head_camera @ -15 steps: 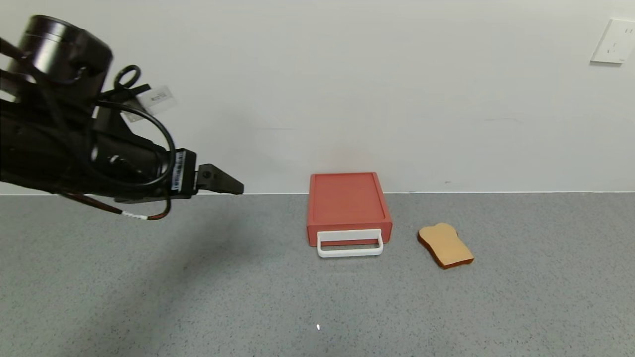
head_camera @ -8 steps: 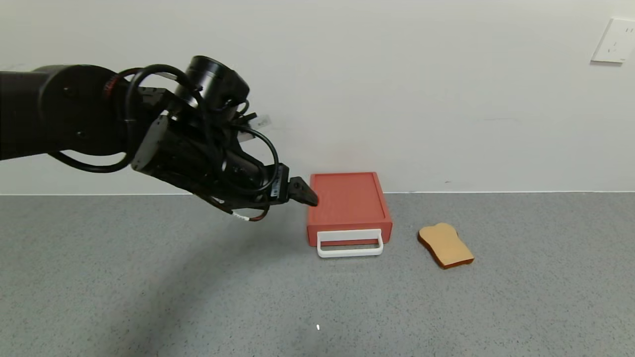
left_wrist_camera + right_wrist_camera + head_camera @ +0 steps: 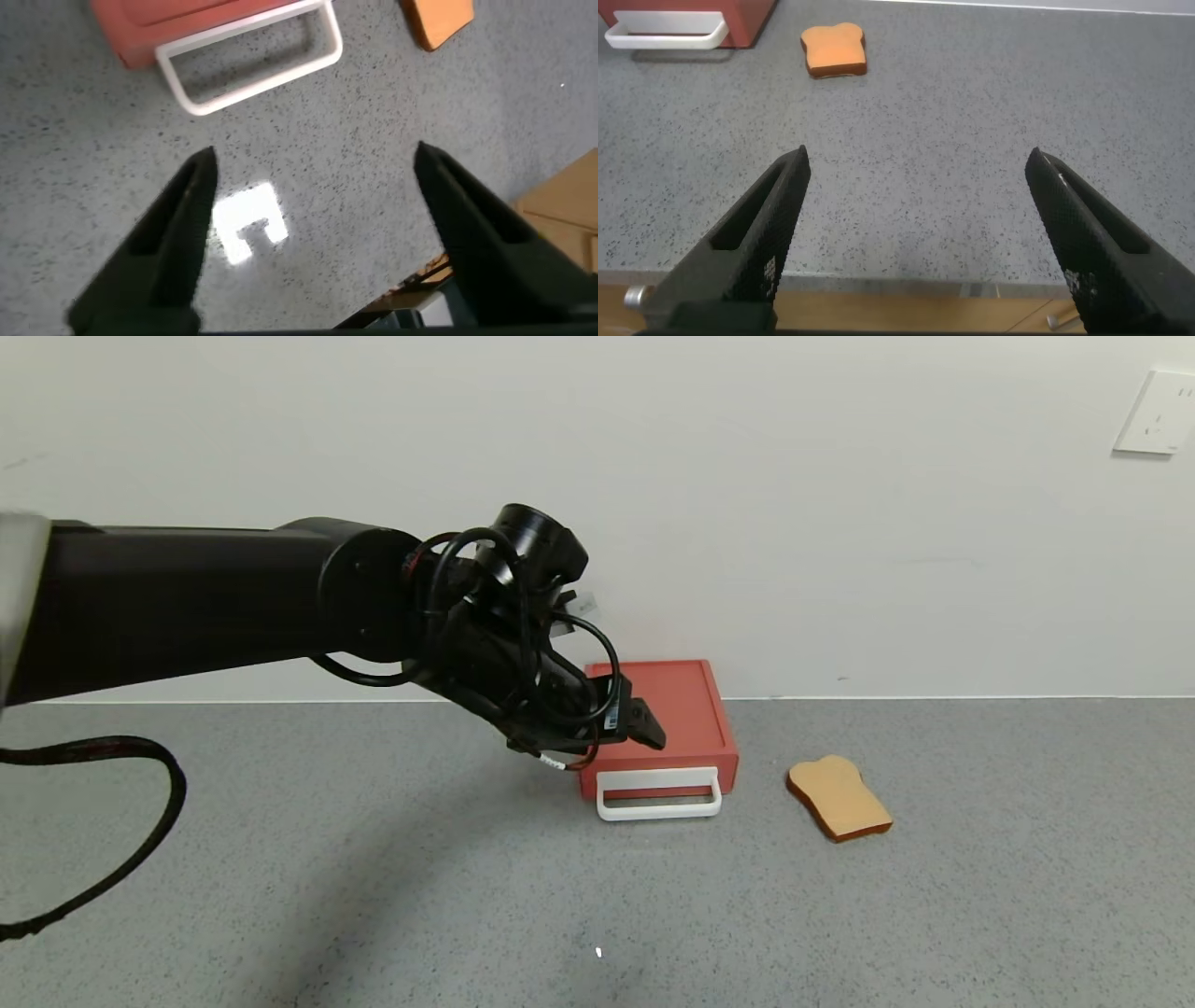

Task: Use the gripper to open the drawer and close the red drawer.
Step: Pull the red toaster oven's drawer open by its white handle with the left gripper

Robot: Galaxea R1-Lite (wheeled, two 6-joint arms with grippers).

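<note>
The red-orange drawer (image 3: 667, 709) lies flat on the grey counter against the wall, shut, with its white loop handle (image 3: 659, 794) at the front. My left gripper (image 3: 647, 726) is open and empty. It hovers above the counter, just in front of the handle. In the left wrist view the handle (image 3: 248, 56) and the drawer's front edge (image 3: 149, 23) lie beyond the open left gripper (image 3: 313, 163). My right gripper (image 3: 920, 163) is open and empty near the counter's front edge, out of the head view; its wrist view shows the drawer handle (image 3: 665, 30) far off.
A tan toast-shaped slice (image 3: 838, 799) lies on the counter right of the drawer; it also shows in the right wrist view (image 3: 835, 49) and the left wrist view (image 3: 439, 19). A white wall socket (image 3: 1155, 413) is at the upper right. The counter's front edge (image 3: 878, 285) is close to the right gripper.
My left arm has swung from the far left to the right and down, bringing the gripper from beside the drawer to above the counter in front of it. The drawer and the slice have not moved.
</note>
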